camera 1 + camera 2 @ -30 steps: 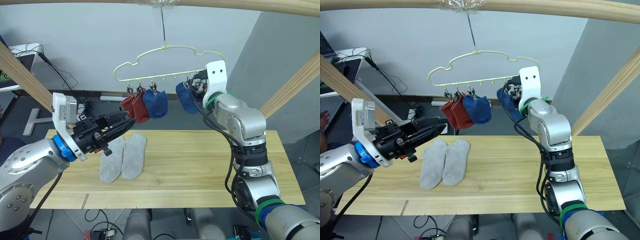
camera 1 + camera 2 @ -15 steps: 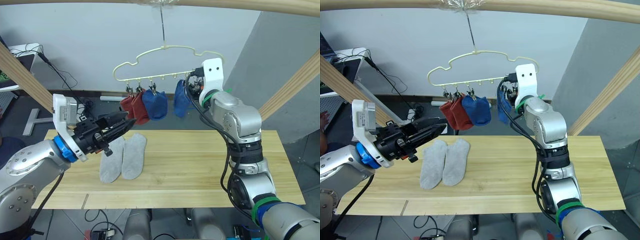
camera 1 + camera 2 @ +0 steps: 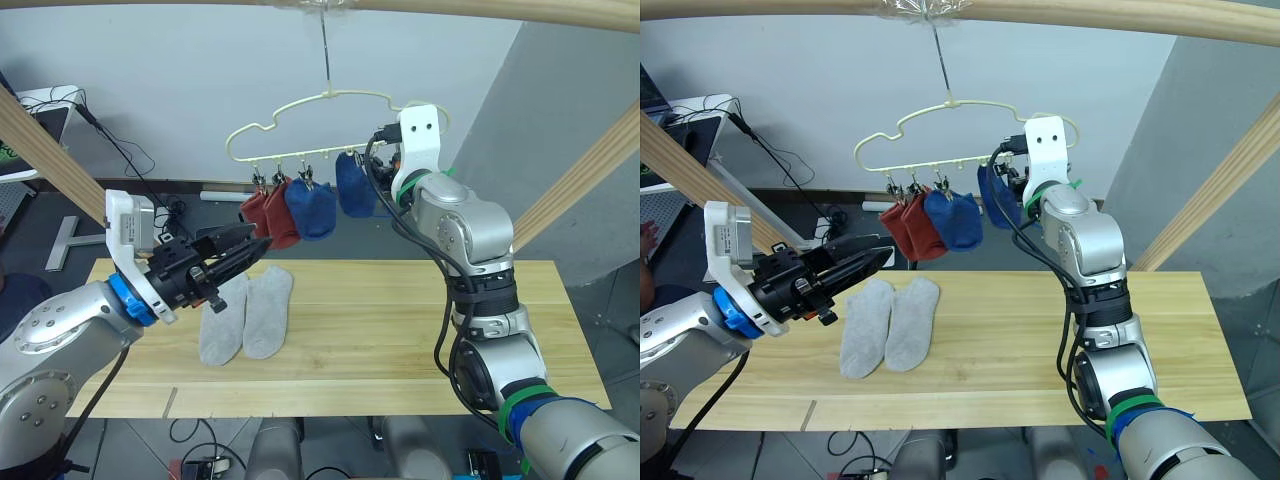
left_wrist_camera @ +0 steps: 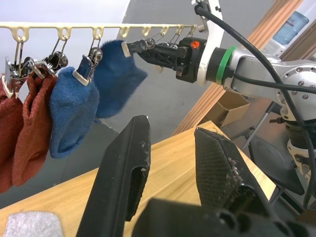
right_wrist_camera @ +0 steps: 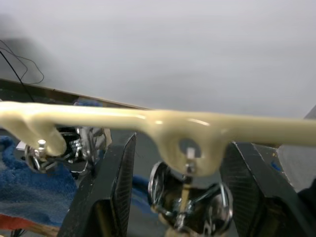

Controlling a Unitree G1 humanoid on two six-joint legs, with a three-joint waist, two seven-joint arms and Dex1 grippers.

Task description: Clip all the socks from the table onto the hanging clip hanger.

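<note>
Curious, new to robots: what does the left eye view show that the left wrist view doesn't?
Left eye view: the pale yellow wire clip hanger's cloud-shaped top and metal hook. Left wrist view: a brown cardboard box and a blue water bottle. Both: rust red socks and blue knit socks at the clips, the right gripper, the pale wood table.

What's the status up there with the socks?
Left gripper open, empty. Right gripper at clip hanger with fourth sock, blue. Two grey socks on table.
</note>
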